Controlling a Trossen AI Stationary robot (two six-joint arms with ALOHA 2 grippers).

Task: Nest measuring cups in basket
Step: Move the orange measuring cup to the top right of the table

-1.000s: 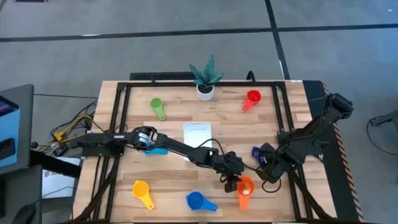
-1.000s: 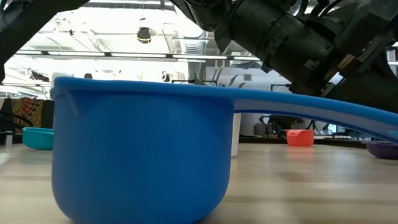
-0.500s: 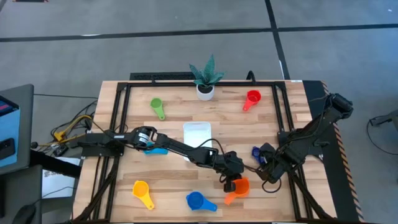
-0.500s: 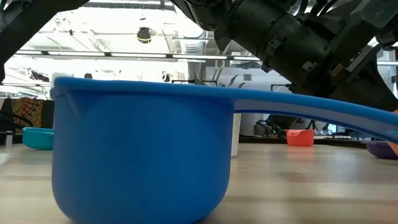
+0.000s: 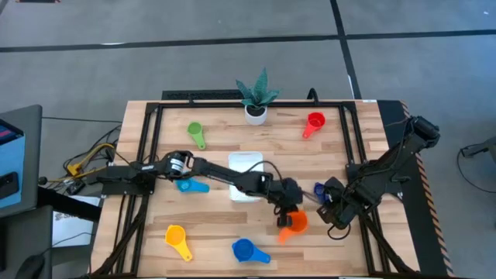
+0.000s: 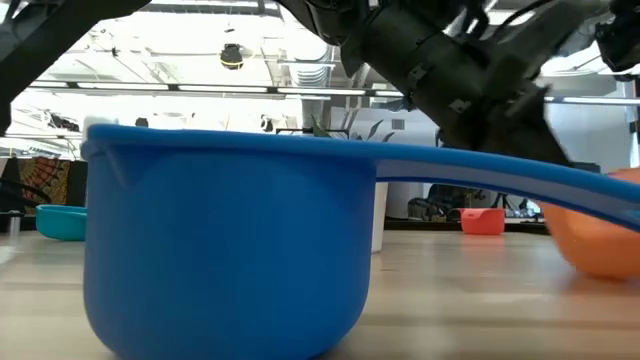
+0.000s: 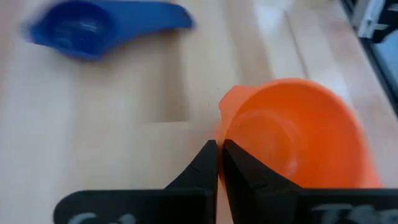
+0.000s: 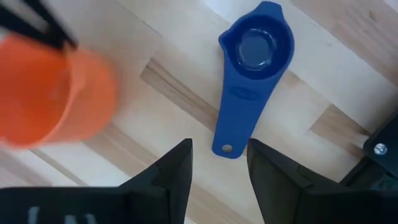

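Observation:
My left gripper [image 5: 285, 212] is shut on the orange measuring cup [image 5: 294, 223] right of the table's middle. My right gripper [image 5: 328, 203] is open just right of it. Its fingers stand on either side of the handle end [image 8: 226, 148] of the navy cup [image 8: 252, 59], which lies flat on the wood, and touch nothing. The white basket [image 5: 246, 162] lies mid-table, partly hidden under my left arm. The green [image 5: 196, 133], red [image 5: 314, 123], light blue [image 5: 191, 187], yellow [image 5: 177, 239] and blue [image 5: 247, 250] cups lie scattered on the table. My left gripper pinches the orange cup's wall at its rim [image 7: 225, 127], with one finger [image 7: 242, 171] on the inner side and the other on the outer. The fingers come slanting down from the table's left. The cup is tilted, its handle [image 5: 283, 235] toward the near left. I cannot tell whether its base is off the table.
A white plant pot [image 5: 256, 113] stands at the far middle. A black frame [image 5: 147, 139] runs round the work area. The blue cup [image 6: 230, 240] fills the front of the low view. Bare wood lies between the basket and the near cups.
My left gripper has taken hold of the orange cup and carried it toward the far edge and a little left. The cup, which stood upright with its handle toward the near edge, has tipped, and its handle has swung to the near left.

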